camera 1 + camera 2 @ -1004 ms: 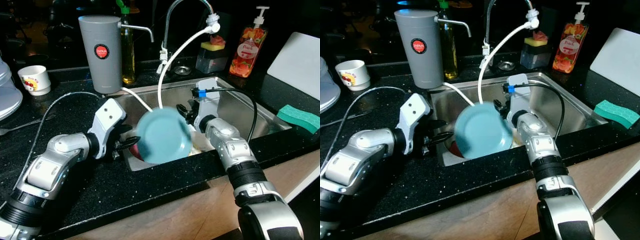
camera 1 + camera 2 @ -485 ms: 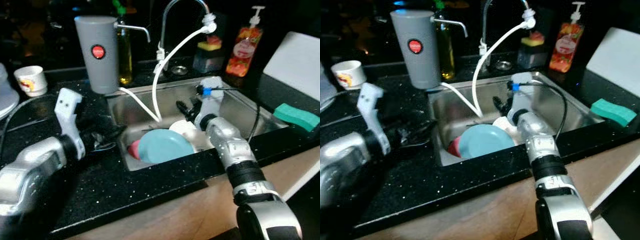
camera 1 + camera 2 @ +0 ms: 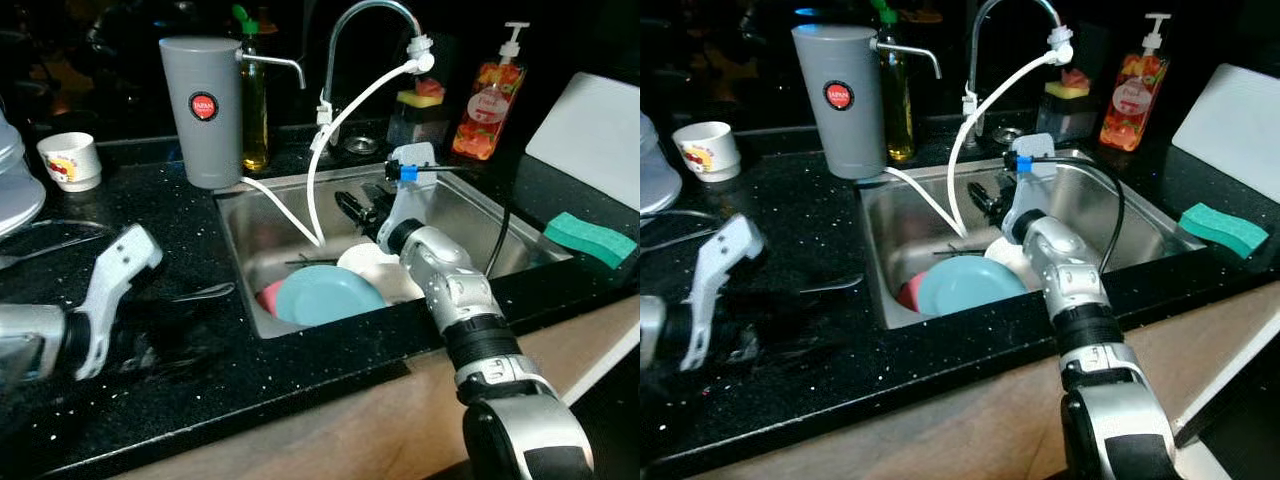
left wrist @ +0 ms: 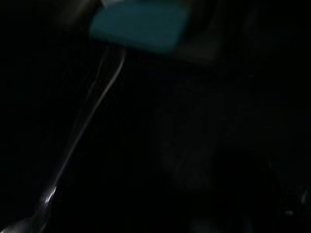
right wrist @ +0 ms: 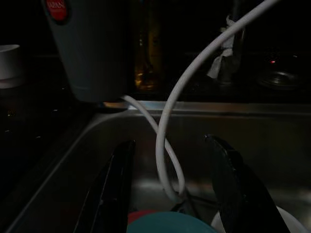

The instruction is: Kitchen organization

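Teal plate (image 3: 330, 294) lying flat in the sink (image 3: 465, 215) atop a red dish (image 3: 268, 297), likely parked for sorting; right gripper (image 5: 170, 187) hovering above, fingers apart, empty; left gripper (image 3: 185, 325) blurred over the counter (image 3: 150, 220), finger state unreadable.

Readable text is sparse. Grey water filter jug (image 3: 202, 110) behind the sink carries a round red badge (image 3: 203, 106) with small white lettering, too small to make out in the head views; in the right wrist view the same badge (image 5: 57, 8) shows white letters, cropped and blurred, not legible. Soap pump bottle (image 3: 480, 106) with orange contents has a label with a script word (image 3: 1125, 92), looks like "Peach" but not certain. White cup (image 3: 69, 160) on the counter has a red and yellow print, no legible characters. No numbers or signs legible elsewhere.
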You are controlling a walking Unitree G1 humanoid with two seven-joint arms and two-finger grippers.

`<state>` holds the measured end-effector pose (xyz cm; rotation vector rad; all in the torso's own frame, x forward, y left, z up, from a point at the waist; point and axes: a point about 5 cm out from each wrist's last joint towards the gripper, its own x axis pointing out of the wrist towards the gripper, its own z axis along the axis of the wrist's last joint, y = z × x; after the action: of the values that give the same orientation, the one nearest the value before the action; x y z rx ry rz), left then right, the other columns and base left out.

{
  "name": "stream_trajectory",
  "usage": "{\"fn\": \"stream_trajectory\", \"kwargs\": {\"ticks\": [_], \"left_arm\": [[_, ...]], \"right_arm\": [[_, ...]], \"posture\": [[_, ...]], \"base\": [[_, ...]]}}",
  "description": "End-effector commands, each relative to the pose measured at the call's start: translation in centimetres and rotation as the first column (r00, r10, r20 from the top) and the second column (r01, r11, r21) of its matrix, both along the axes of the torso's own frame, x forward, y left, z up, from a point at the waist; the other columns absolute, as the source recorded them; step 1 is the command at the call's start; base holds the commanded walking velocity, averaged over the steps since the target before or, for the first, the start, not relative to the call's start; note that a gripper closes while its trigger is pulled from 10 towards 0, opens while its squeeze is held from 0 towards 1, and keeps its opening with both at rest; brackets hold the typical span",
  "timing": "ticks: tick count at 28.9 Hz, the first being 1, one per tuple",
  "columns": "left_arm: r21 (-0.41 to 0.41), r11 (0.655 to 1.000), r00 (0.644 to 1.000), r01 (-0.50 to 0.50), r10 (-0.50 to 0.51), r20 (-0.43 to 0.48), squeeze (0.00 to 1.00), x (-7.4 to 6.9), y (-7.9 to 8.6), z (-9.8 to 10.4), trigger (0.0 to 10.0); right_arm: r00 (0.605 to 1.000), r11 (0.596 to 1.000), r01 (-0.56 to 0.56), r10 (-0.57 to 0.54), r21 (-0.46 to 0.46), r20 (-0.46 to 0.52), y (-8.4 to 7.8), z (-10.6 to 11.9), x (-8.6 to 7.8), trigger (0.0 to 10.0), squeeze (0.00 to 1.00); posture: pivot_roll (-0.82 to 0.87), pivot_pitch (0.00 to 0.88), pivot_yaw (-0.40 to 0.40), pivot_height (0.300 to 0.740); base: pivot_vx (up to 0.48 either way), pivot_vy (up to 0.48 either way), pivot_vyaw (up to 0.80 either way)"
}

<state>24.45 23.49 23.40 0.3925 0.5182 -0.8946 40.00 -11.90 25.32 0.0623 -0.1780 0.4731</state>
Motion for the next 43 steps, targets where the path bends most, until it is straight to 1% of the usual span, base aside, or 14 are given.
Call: {"fn": "stream_trajectory", "kwargs": {"ticks": [1, 8, 14, 15, 21, 23, 24, 30, 32, 33, 34, 35, 39, 43], "left_arm": [[0.099, 0.995, 0.999, -0.024, 0.027, -0.025, 1.00, -0.2, 0.6, 0.0, 10.0], [0.295, 0.930, 0.969, -0.218, 0.169, 0.182, 1.00, 2.4, 2.8, 0.2, 10.0], [0.258, 0.910, 0.911, -0.325, 0.228, 0.343, 1.00, 5.1, 2.8, -0.8, 10.0], [0.236, 0.909, 0.897, -0.343, 0.243, 0.369, 0.89, 5.7, 2.6, -1.2, 10.0], [0.205, 0.900, 0.843, -0.386, 0.253, 0.474, 0.84, 7.6, 1.7, -2.4, 10.0], [0.175, 0.903, 0.823, -0.392, 0.259, 0.505, 0.69, 8.0, 1.4, -2.2, 10.0], [0.136, 0.909, 0.803, -0.395, 0.270, 0.531, 0.00, 8.2, 1.1, -1.6, 10.0], [0.018, 0.898, 0.720, -0.441, 0.341, 0.604, 0.00, 8.9, 1.1, -0.1, 10.0], [-0.084, 0.819, 0.609, -0.567, 0.486, 0.627, 0.00, 9.3, 2.3, 1.1, 10.0], [-0.130, 0.763, 0.537, -0.633, 0.553, 0.637, 0.11, 9.4, 3.2, 1.6, 10.0], [-0.178, 0.695, 0.458, -0.696, 0.622, 0.635, 1.00, 9.5, 4.1, 2.1, 10.0], [-0.203, 0.631, 0.382, -0.749, 0.662, 0.645, 1.00, 9.5, 5.0, 2.5, 10.0], [-0.230, 0.554, 0.295, -0.800, 0.697, 0.654, 1.00, 9.4, 5.9, 2.8, 10.0], [-0.273, 0.515, 0.276, -0.813, 0.753, 0.597, 1.00, 10.0, 5.6, 2.2, 10.0]], "right_arm": [[1.000, 1.000, -0.008, 0.008, 0.007, 0.000, 0.0, 0.2, 0.1, 10.0, 0.00], [1.000, 1.000, -0.002, 0.002, 0.017, 0.005, -0.1, 0.3, 0.2, 10.0, 0.00], [1.000, 1.000, 0.004, -0.004, 0.019, 0.008, -0.2, 0.3, 0.2, 10.0, 0.00], [1.000, 1.000, 0.007, -0.007, 0.019, 0.008, -0.2, 0.3, 0.3, 10.0, 0.00], [1.000, 1.000, 0.014, -0.015, 0.019, 0.009, -0.3, 0.3, 0.3, 10.0, 0.00], [1.000, 1.000, 0.017, -0.017, 0.019, 0.011, -0.4, 0.3, 0.3, 10.0, 0.00], [1.000, 1.000, 0.019, -0.020, 0.020, 0.013, -0.5, 0.4, 0.3, 10.0, 0.00], [1.000, 0.999, 0.024, -0.025, 0.028, 0.016, -0.7, 0.5, 0.3, 10.0, 0.00], [1.000, 0.999, 0.019, -0.020, 0.035, 0.017, -0.5, 0.5, 0.3, 10.0, 0.00], [1.000, 0.999, 0.015, -0.016, 0.041, 0.020, -0.4, 0.6, 0.3, 10.0, 0.00], [1.000, 0.999, 0.008, -0.009, 0.048, 0.024, -0.3, 0.7, 0.2, 10.0, 0.00], [1.000, 0.999, 0.002, -0.003, 0.054, 0.028, -0.2, 0.8, 0.2, 10.0, 0.00], [0.999, 0.998, -0.007, 0.005, 0.059, 0.032, -0.1, 0.9, 0.1, 10.0, 0.00], [0.999, 0.998, -0.011, 0.009, 0.060, 0.033, 0.0, 0.8, 0.1, 10.0, 0.00]], "posture": [[0.09, 0.070, -0.026, 0.740], [0.09, 0.071, -0.023, 0.740], [0.09, 0.072, -0.020, 0.740], [0.09, 0.072, -0.020, 0.740], [0.08, 0.075, -0.018, 0.740], [0.08, 0.075, -0.016, 0.740], [0.08, 0.075, -0.016, 0.740], [0.08, 0.075, -0.016, 0.740], [0.08, 0.075, -0.016, 0.740], [0.08, 0.075, -0.016, 0.740], [0.09, 0.074, -0.014, 0.740], [0.09, 0.074, -0.014, 0.740], [0.09, 0.074, -0.014, 0.740], [0.09, 0.067, -0.017, 0.740]], "base": [[0.000, 0.000, 0.00], [0.000, 0.000, 0.00], [0.000, 0.000, 0.00], [0.000, 0.000, 0.00], [0.000, 0.000, 0.00], [0.000, 0.000, 0.00], [0.000, 0.000, 0.00], [0.000, 0.000, 0.00], [0.000, 0.000, 0.00], [0.000, 0.000, 0.00], [0.000, 0.000, 0.00], [0.000, 0.000, 0.00], [0.000, 0.000, 0.00], [0.000, 0.000, 0.00]]}}
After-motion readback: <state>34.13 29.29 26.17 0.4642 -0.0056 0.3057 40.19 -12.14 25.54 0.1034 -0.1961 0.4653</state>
